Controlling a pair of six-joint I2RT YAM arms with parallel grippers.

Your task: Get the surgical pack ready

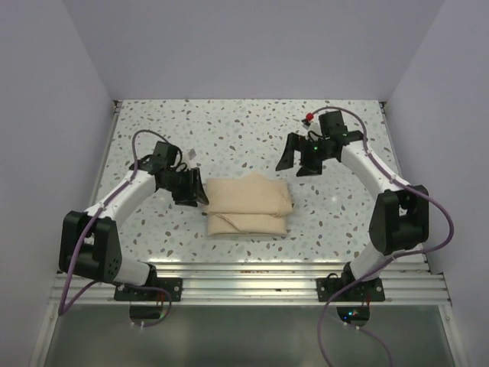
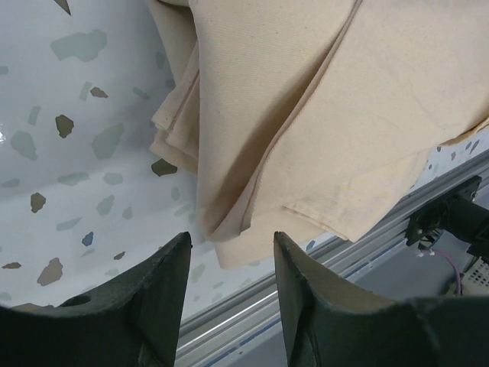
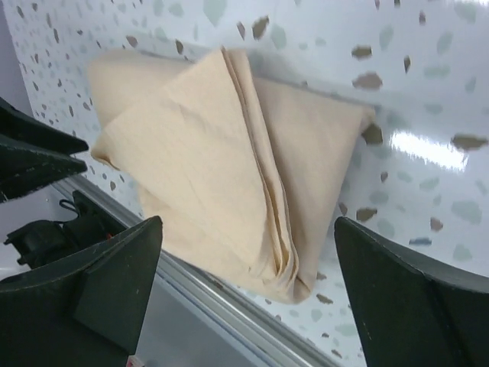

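The surgical pack (image 1: 249, 205) lies as a compact folded bundle of tan-beige cloth in the middle of the speckled table. My left gripper (image 1: 195, 190) sits at the bundle's left edge. In the left wrist view the left gripper (image 2: 231, 238) is open, and a corner of the folded cloth (image 2: 306, 115) lies just beyond its tips, not pinched. My right gripper (image 1: 293, 157) hovers above and to the right of the bundle. In the right wrist view the right gripper (image 3: 248, 222) is wide open, with the bundle (image 3: 206, 153) below it and nothing held. No tin, instruments or gauze show.
An aluminium rail (image 1: 252, 275) runs along the table's near edge, close to the bundle's front side. A small red object (image 1: 309, 118) sits near the right arm's wrist at the back. White walls close in the table on the left, right and back.
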